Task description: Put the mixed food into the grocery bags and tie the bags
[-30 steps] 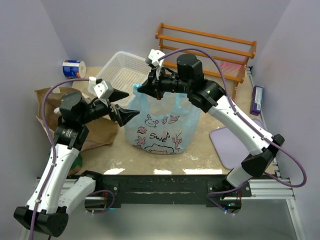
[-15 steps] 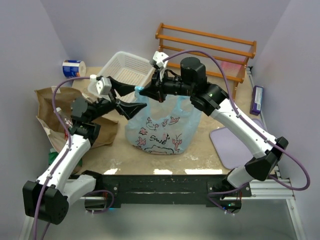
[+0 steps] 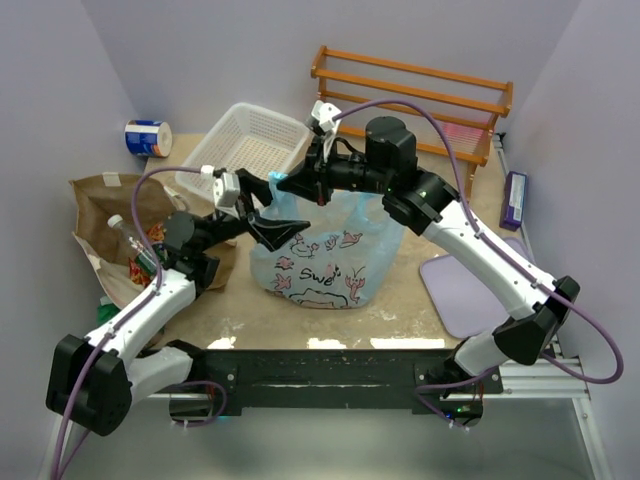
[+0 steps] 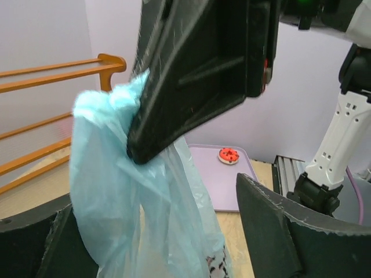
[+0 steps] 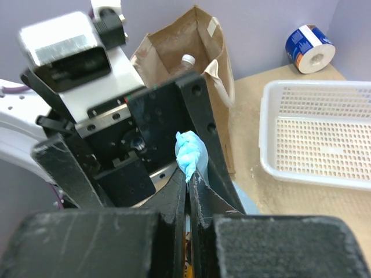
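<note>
**Q.** Which step of the task did the figure show?

**A.** By judgement, the tying of the light blue plastic bag (image 3: 315,255), which stood at the centre of the table (image 3: 400,300) in the top view. The right end effector (image 3: 290,184) was clamped flat on the bag's gathered mouth. A small crumpled tuft (image 5: 190,152) stood out above its closed tips. The left end effector (image 3: 288,208) was spread wide, with one finger (image 4: 272,231) on either side of the twisted neck below that pinch. No grip by it was visible.

**Q.** What did the next move call for?

**A.** Probably a closing of the left fingers on the neck, and a release of the right-hand pinch. The film looked slack, so tension would have to be kept or the twist might loosen.

**Q.** What of materials and shapes?

**A.** The plastic was thin, translucent and crinkled, with dark cartoon print. It bulged low and narrowed to a rope at the top. The brown paper bag (image 3: 105,200), at the left of the frame, was stiff and creased. Its mouth was open, with a clear bottle (image 3: 128,237) and red-orange goods (image 3: 145,262) inside, and it was not yet tied.
</note>
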